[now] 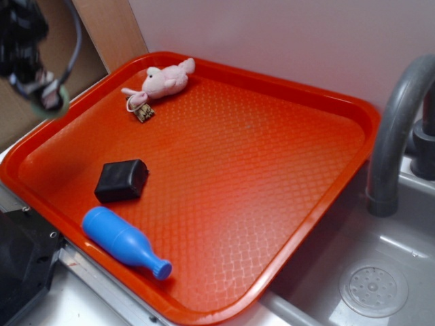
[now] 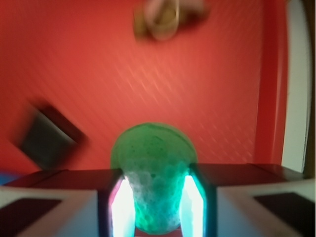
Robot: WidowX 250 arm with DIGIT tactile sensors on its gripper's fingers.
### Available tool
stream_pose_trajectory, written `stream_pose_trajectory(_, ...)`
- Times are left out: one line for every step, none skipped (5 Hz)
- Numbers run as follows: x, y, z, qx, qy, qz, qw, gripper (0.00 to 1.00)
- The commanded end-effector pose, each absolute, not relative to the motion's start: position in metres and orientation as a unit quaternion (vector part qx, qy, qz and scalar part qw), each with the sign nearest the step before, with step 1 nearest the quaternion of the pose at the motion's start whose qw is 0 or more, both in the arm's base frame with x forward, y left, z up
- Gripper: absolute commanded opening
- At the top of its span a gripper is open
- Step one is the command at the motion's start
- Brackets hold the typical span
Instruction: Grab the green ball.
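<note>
Up in the top left corner of the exterior view, the gripper (image 1: 49,97) is hanging blurred above the edge of the orange tray (image 1: 285,176), with a sliver of the green ball (image 1: 62,97) peeking out pale at its tip. On the tray are lying a black block (image 1: 122,180), a blue bottle (image 1: 124,242) on its side and a pink plush toy (image 1: 163,80).

From the wrist view, the gripper (image 2: 154,205) is clenching the green ball (image 2: 153,168) between its two lit fingers (image 2: 122,210). The ball is showing a dimpled, golf-ball-like skin, mint green and whitish where the light is striking it. Below it, the black block (image 2: 45,138) and the plush toy (image 2: 165,19) are appearing blurred.
</note>
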State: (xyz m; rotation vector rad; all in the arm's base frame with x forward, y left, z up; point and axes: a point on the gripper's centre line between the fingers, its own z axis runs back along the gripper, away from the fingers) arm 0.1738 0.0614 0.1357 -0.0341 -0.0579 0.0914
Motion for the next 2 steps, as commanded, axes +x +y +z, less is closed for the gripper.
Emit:
stream_pose_trajectory(0.208, 0.023, 0.250, -0.007, -0.129, 0.133, 0.983, 0.00)
stream_pose_trajectory(0.210, 0.022, 0.279, -0.011, -0.132, 0.151, 0.980, 0.00)
